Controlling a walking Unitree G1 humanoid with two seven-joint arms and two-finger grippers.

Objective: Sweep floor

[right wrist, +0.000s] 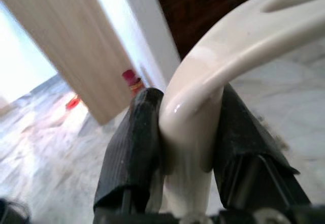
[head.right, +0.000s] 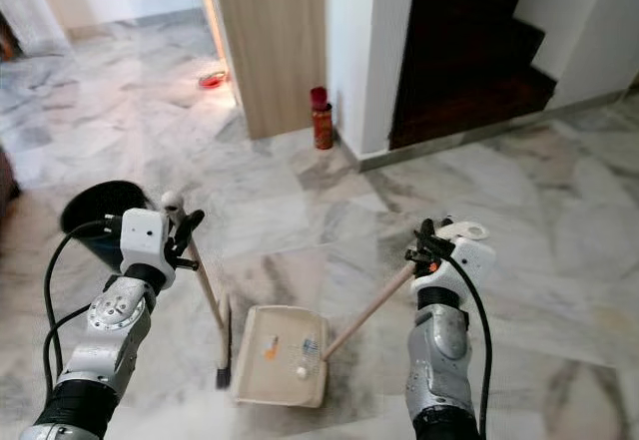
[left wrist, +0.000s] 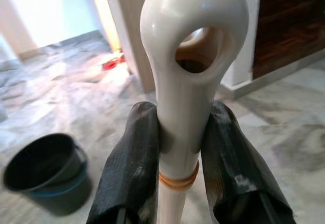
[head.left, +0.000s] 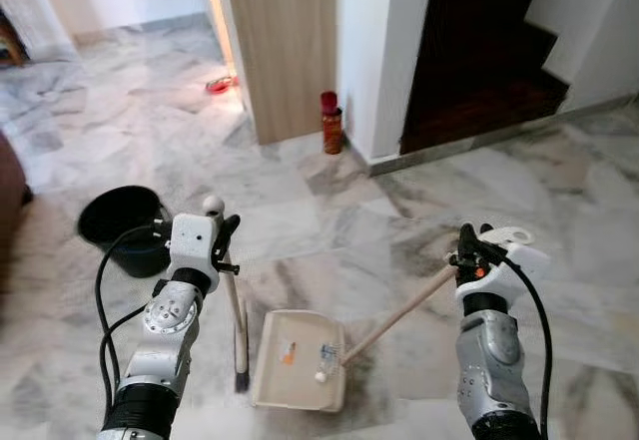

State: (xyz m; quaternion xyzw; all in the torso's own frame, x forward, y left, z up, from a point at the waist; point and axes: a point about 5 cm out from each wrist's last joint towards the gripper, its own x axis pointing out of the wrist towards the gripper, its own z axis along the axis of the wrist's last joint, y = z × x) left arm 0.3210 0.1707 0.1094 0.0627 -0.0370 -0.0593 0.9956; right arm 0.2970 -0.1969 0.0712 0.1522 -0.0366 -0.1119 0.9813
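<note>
My left gripper (head.left: 228, 235) is shut on the white looped top of a broom handle (left wrist: 190, 92), its black fingers (left wrist: 131, 168) pressed on both sides. The broom's dark brush (head.left: 241, 362) rests on the marble floor just left of a cream dustpan (head.left: 285, 380). The pan lies flat on the floor and holds a few small scraps, among them an orange bit (head.left: 289, 353) and a white ball (head.left: 319, 377). A wooden stick (head.left: 399, 315) rises from the pan to my right gripper (head.left: 469, 250), which is shut on its white handle end (right wrist: 195, 107).
A black bucket (head.left: 125, 225) stands on the floor to the left of the broom. A red-capped bottle (head.left: 331, 126) sits by the wall corner ahead, beside a wooden panel (head.left: 285, 41). Dark stairs (head.left: 479, 51) rise at the right. A red object (head.left: 220, 85) lies farther back.
</note>
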